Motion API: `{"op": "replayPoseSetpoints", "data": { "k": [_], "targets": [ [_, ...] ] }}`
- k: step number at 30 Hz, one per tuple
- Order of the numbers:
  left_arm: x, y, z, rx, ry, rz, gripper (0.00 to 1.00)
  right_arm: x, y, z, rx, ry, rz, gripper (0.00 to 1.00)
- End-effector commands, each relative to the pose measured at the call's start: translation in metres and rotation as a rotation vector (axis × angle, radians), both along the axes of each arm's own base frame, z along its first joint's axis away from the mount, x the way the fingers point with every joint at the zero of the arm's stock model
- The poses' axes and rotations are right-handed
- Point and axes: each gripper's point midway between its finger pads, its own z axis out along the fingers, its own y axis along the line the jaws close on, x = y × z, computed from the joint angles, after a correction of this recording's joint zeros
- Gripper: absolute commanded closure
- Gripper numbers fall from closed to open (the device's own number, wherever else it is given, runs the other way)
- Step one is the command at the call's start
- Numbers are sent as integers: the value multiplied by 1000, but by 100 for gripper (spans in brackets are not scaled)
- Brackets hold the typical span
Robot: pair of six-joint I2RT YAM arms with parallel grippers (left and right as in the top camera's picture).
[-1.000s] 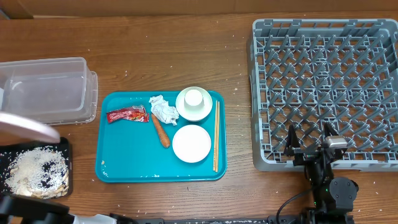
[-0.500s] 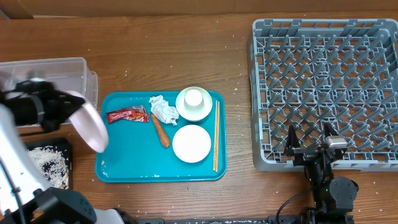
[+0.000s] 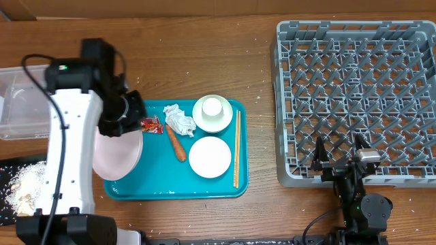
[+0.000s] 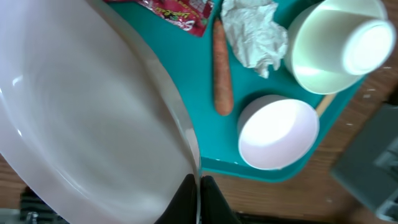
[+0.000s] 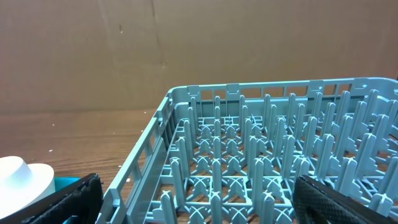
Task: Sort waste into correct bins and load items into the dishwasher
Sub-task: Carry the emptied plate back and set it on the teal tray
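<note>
Contact is seen at the left end effector [image 4: 198, 196], which is clenched on the rim of the large flat plate [image 4: 81, 124]; the plate is held tilted over the left end of the teal tray [image 3: 146, 185], and its edge is overlapped by the arm in the overhead view. Just beside the plate, the red snack wrapper [image 3: 151, 124] is partly covered by the arm, and the orange stick [image 3: 176, 143] is laid lengthwise next to it, with the crumpled napkin [image 3: 179, 119] touching its upper end. Further right on the tray, a small bowl [image 3: 204, 121] with the small cup [image 3: 214, 106] set inside it is found, and a second small bowl [image 3: 209, 156] is placed nearer the front edge. The chopsticks [image 3: 236, 150] are laid along the tray's right side. The clear tub [image 3: 20, 102] is seen at the far left of the desk [image 3: 204, 61], and the black tray [image 3: 13, 167] with whitish rice [image 3: 24, 185] is placed in front of it. The right end effector [image 3: 338, 152] is released, its jaws spread wide at the near edge of the grey dish rack [image 3: 354, 82], with nothing held.
</note>
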Motion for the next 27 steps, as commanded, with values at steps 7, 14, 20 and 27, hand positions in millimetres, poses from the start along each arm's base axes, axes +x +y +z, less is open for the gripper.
{"op": "replayPoseSetpoints", "data": {
  "k": [7,14,20,27],
  "targets": [
    [-11,-27,-52,62,50,-25,96,0,-1,-2,4,-4,-5,0],
    [-20,-49,-87,64,69,-63,96,0,-1,-2,4,-4,-5,0],
    [-26,-49,-112,94,83,-64,96,0,-1,-2,4,-4,-5,0],
    [-30,-33,-120,180,89,-58,93,0,-1,-2,4,-4,-5,0]
  ]
}}
